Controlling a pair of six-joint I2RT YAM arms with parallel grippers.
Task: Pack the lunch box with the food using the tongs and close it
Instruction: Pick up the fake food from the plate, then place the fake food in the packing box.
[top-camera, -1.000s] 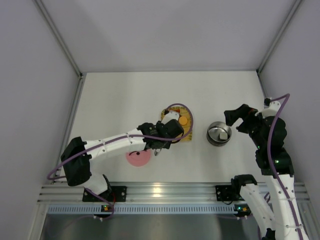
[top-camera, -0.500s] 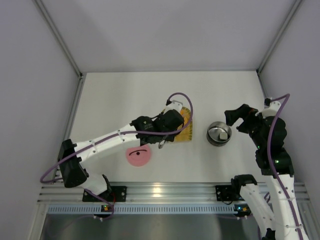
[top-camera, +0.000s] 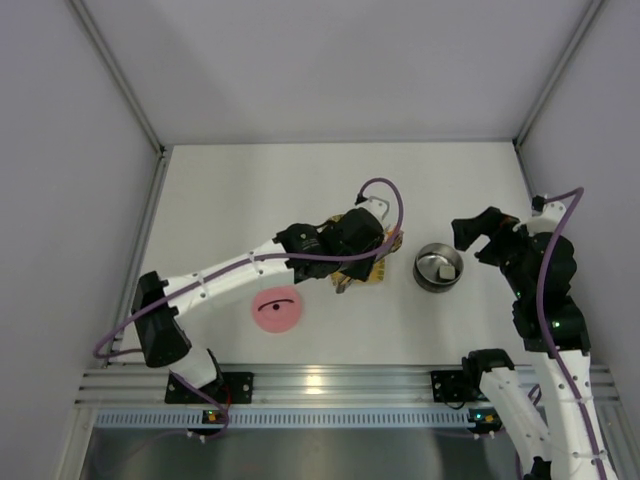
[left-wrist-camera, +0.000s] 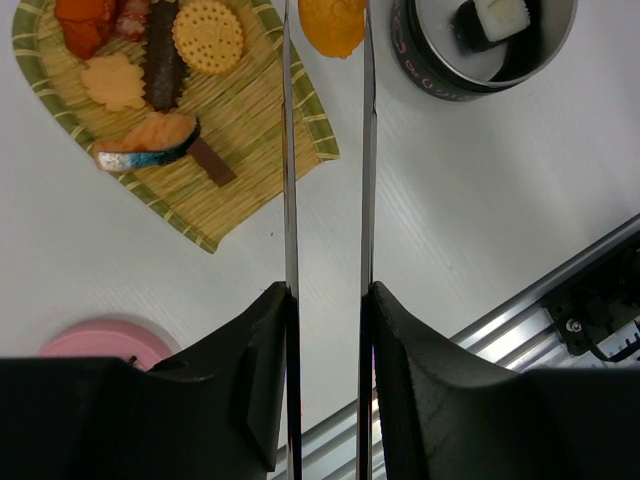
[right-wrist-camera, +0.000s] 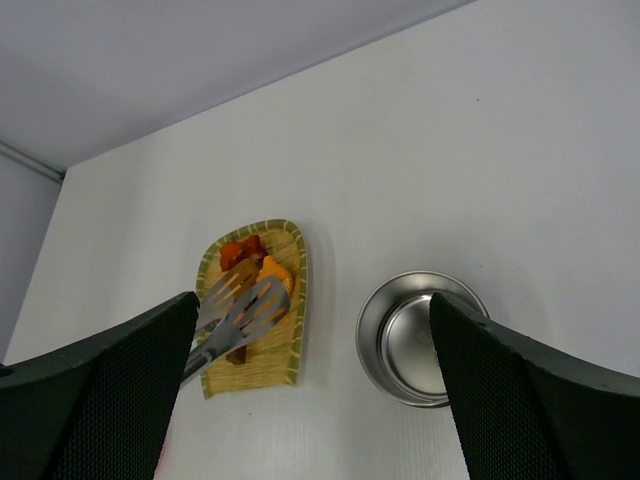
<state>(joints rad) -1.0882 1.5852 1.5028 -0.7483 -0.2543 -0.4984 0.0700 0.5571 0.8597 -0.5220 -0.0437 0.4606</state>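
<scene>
Squeezing tongs (left-wrist-camera: 289, 200) in left gripper (left-wrist-camera: 327, 300), orange piece (left-wrist-camera: 333, 25) nipped at the tips ahead, just short of box (left-wrist-camera: 430, 88) ahead-right. Hovering with right gripper (right-wrist-camera: 312, 310) spread over box. Could drop the piece beside the box: slack squeeze or clipped rim.

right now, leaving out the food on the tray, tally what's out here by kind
bowl: 1
lid: 1
tray: 1
tongs: 1
food off the tray: 2 (orange piece in the tongs, white chunk in the bowl)
total: 6
</scene>
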